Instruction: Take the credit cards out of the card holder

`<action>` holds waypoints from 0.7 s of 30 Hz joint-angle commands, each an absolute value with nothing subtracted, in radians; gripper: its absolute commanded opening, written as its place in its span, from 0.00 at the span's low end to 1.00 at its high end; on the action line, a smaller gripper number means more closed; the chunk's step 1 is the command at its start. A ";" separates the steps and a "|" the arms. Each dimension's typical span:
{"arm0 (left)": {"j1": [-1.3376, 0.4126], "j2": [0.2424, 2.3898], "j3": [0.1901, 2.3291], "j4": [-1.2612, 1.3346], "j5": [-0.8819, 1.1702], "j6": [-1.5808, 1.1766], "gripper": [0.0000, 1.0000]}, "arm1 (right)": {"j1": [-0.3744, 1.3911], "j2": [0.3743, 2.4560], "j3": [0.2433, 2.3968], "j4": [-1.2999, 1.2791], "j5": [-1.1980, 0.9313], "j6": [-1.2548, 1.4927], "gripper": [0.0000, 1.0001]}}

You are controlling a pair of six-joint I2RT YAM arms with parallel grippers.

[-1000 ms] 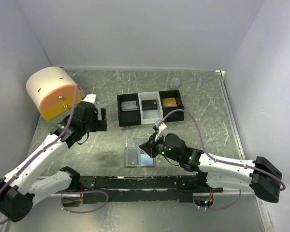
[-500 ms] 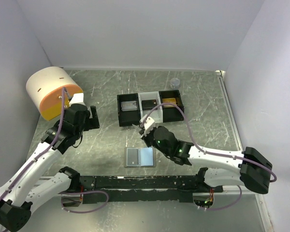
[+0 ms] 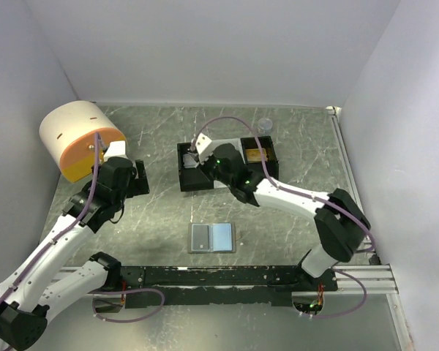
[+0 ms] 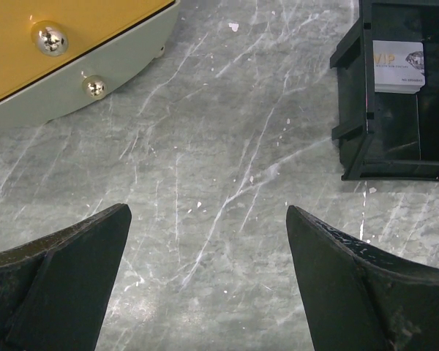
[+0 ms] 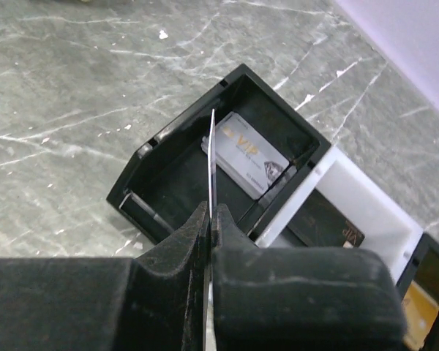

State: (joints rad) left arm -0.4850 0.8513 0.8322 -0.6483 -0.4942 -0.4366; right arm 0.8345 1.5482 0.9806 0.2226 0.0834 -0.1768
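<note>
Card holder [image 3: 212,238]: flat, grey, lying spread open on the veined, stone-look table [image 3: 154,219], pale blue lining up, near the arm bases.
Right gripper [image 5: 211,219]: matte black fingers pinching a thin card [image 5: 213,153] (seen edge-on, a mere sliver) above the tray's left compartment.
Tray [image 5: 143,172]: boxy, black-white-black; a silvery VIP card [image 5: 245,153] lies flat in the left compartment.
Left gripper [image 4: 208,241]: curved black jaws spread wide over the table, holding nothing.

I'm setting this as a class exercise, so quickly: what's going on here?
The right arm has its jaws shut on a card, held edge-on above the left black compartment of the tray, where a VIP card lies. The card holder lies open on the table near the arms' bases. The left arm hovers beside the orange-fronted drum, jaws wide open, holding nothing.
</note>
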 commanded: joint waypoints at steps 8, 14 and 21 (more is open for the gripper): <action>-0.474 0.818 0.832 -0.637 -0.510 -0.420 0.98 | 0.828 1.772 1.209 0.148 0.106 -0.413 0.00; -0.474 0.812 0.829 -0.630 -0.504 -0.415 0.97 | 0.814 1.871 1.266 0.146 0.098 -0.542 0.00; -0.472 0.819 0.829 -0.627 -0.494 -0.409 0.97 | 0.796 1.942 1.300 0.175 0.079 -0.689 0.00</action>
